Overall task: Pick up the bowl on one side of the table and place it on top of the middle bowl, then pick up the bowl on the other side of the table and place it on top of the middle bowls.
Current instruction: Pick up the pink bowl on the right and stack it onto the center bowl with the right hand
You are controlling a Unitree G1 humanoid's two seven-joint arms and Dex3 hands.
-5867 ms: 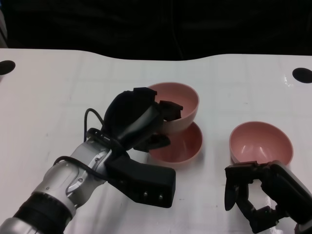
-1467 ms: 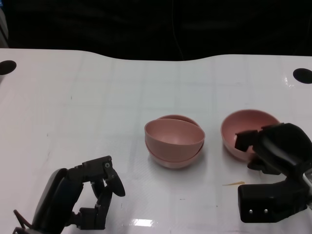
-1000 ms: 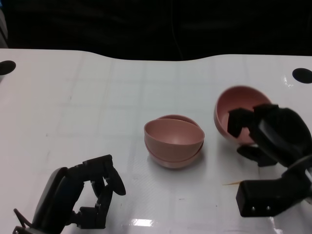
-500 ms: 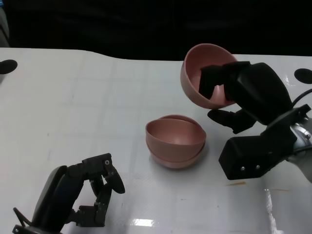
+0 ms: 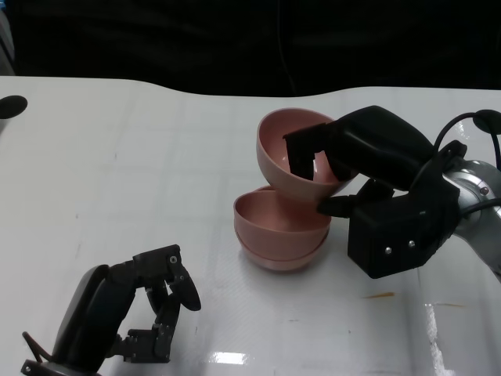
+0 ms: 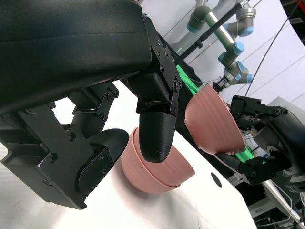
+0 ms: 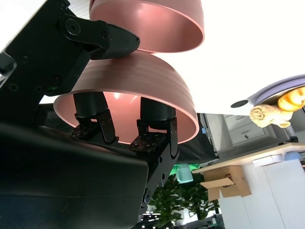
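Two pink bowls sit nested as a stack (image 5: 278, 229) at the table's middle, also seen in the left wrist view (image 6: 152, 171) and in the right wrist view (image 7: 147, 24). My right hand (image 5: 368, 153) holds a third pink bowl (image 5: 282, 153) by its rim, fingers (image 7: 152, 114) inside and thumb outside. That bowl (image 6: 209, 124) is tilted and hangs just above the stack's far right rim, close to touching it. My left hand (image 5: 133, 313) rests low at the front left with its fingers loosely bent and nothing in them.
The white table (image 5: 141, 172) has a black round hole near its far left corner (image 5: 12, 106). A small yellowish streak (image 5: 383, 295) lies at the front right. Beyond the far edge it is dark. Another robot arm (image 6: 228, 28) stands off the table.
My right hand lifted the right-side bowl off the table and carried it left to just above the stack. The left hand moved to the front left.
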